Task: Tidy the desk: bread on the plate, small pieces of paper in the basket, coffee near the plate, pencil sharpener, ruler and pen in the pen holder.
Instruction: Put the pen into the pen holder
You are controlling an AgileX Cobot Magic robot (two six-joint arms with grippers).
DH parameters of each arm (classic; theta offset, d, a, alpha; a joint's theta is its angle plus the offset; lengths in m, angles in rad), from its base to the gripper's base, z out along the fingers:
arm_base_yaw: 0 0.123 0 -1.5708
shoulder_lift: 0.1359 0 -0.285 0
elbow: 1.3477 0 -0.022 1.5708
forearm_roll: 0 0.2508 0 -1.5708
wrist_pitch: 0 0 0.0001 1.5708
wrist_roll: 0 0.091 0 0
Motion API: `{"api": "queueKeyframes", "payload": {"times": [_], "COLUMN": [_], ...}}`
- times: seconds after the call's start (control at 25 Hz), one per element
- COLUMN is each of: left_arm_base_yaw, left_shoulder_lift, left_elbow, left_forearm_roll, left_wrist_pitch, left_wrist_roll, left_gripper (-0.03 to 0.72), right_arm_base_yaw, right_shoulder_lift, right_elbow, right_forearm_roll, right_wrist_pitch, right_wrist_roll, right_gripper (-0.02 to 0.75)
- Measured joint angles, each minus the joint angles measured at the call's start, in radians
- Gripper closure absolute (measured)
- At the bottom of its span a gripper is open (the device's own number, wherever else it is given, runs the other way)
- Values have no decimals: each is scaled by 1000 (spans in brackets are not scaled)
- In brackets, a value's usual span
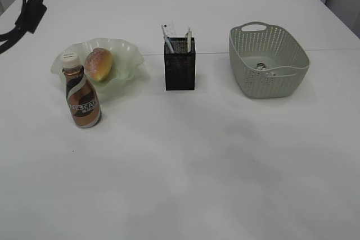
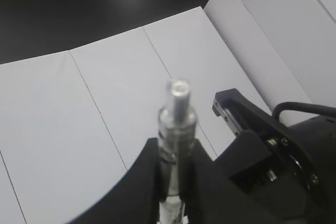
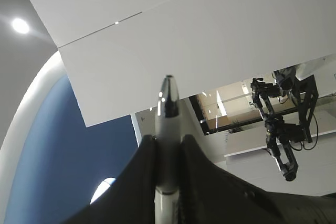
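In the exterior view the bread [image 1: 99,63] lies on the pale green plate [image 1: 126,54]. The coffee bottle [image 1: 82,96] stands upright against the plate's front edge. The black mesh pen holder [image 1: 180,68] holds the ruler [image 1: 168,29] and a pen [image 1: 188,36]. The pencil sharpener is hidden. Small paper pieces [image 1: 262,67] lie in the green basket [image 1: 270,63]. Both wrist views point up at walls and ceiling, away from the table. The left gripper [image 2: 176,161] and right gripper [image 3: 167,150] have their fingers close together, each with a slim silvery rod between them.
Part of the left arm [image 1: 25,12] hangs over the table's far left corner. The table's back edge meets white cabinets. The right wrist view shows another robot arm [image 3: 281,124] far off in the room.
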Motion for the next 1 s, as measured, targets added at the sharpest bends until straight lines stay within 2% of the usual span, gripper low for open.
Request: {"api": "queueKeyframes", "payload": {"times": [1.0], "left_arm_base_yaw": [0], "left_shoulder_lift": [0], "left_elbow": [0], "left_forearm_roll": [0], "left_wrist_pitch": [0], "left_wrist_roll": [0], "left_gripper": [622], "right_arm_base_yaw": [0], "right_shoulder_lift": [0], "right_elbow": [0], "right_forearm_roll": [5], "right_wrist_pitch": [0], "right_wrist_roll": [-55], "right_gripper": [641]}}
